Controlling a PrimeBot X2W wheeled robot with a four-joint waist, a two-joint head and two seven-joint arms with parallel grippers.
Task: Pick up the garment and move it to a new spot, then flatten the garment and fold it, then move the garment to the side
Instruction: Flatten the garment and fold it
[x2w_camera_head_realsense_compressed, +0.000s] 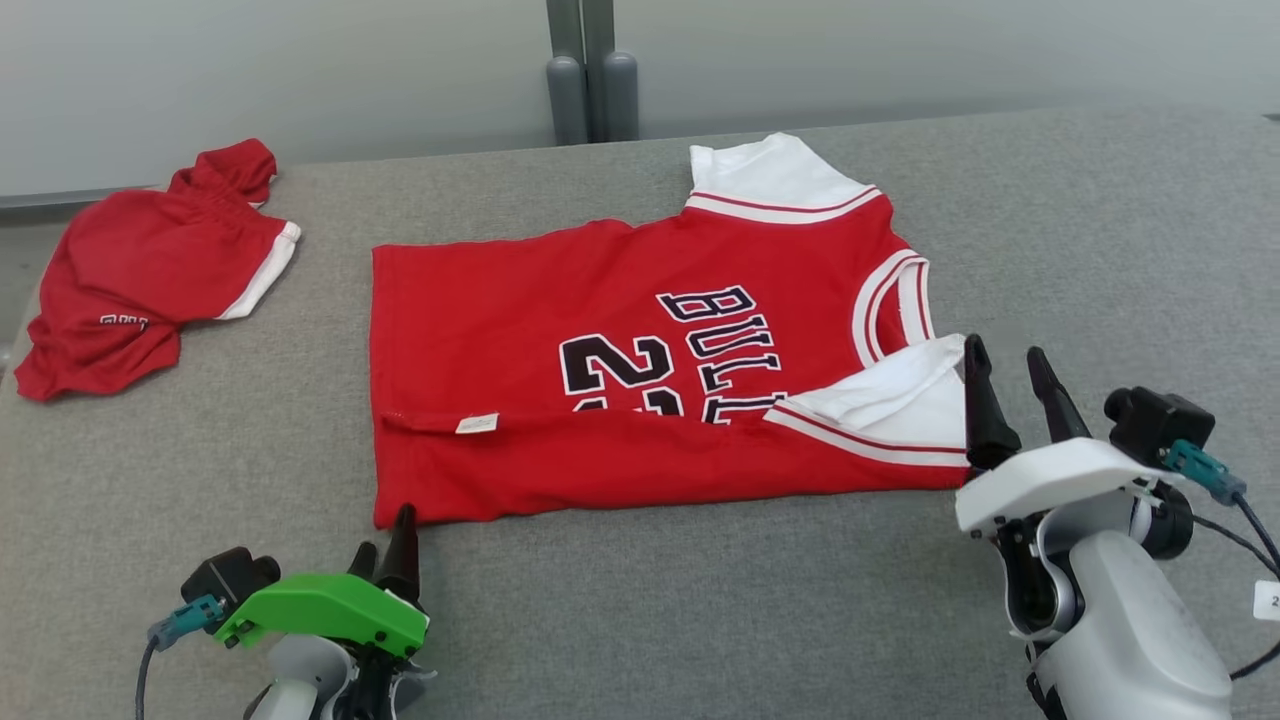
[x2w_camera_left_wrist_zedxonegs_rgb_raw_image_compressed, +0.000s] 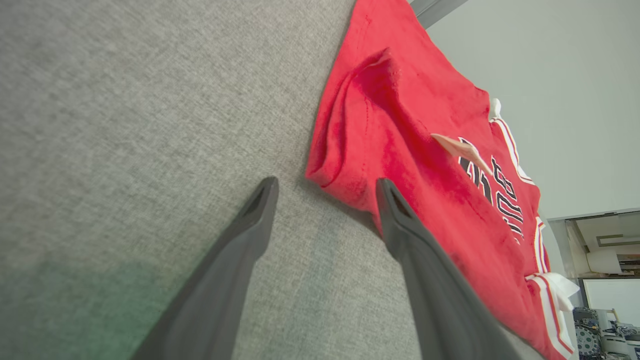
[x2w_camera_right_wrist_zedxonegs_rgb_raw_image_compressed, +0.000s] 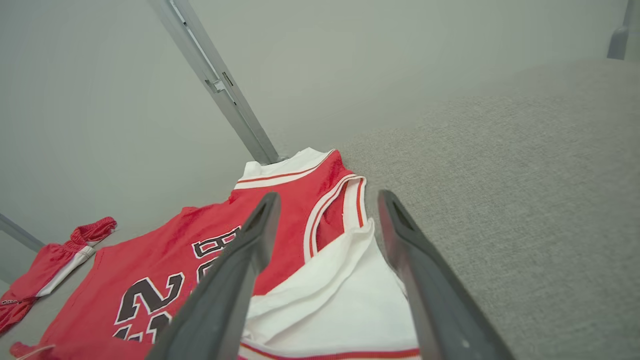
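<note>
A red basketball jersey with white sleeves, the garment (x2w_camera_head_realsense_compressed: 560, 330), lies spread on the grey table (x2w_camera_head_realsense_compressed: 700, 600), its near long edge folded up over the lettering. My left gripper (x2w_camera_head_realsense_compressed: 385, 550) stands open at the jersey's near left corner (x2w_camera_left_wrist_zedxonegs_rgb_raw_image_compressed: 340, 170), fingers apart with nothing between them. My right gripper (x2w_camera_head_realsense_compressed: 1008, 375) hovers open over the near white sleeve (x2w_camera_right_wrist_zedxonegs_rgb_raw_image_compressed: 340, 295) at the jersey's right end, holding nothing.
Crumpled red shorts (x2w_camera_head_realsense_compressed: 140, 270) with white trim lie at the table's far left edge. A grey post (x2w_camera_head_realsense_compressed: 590, 70) rises behind the table against a pale wall. Bare grey tabletop (x2w_camera_head_realsense_compressed: 1100, 230) extends to the right of the jersey.
</note>
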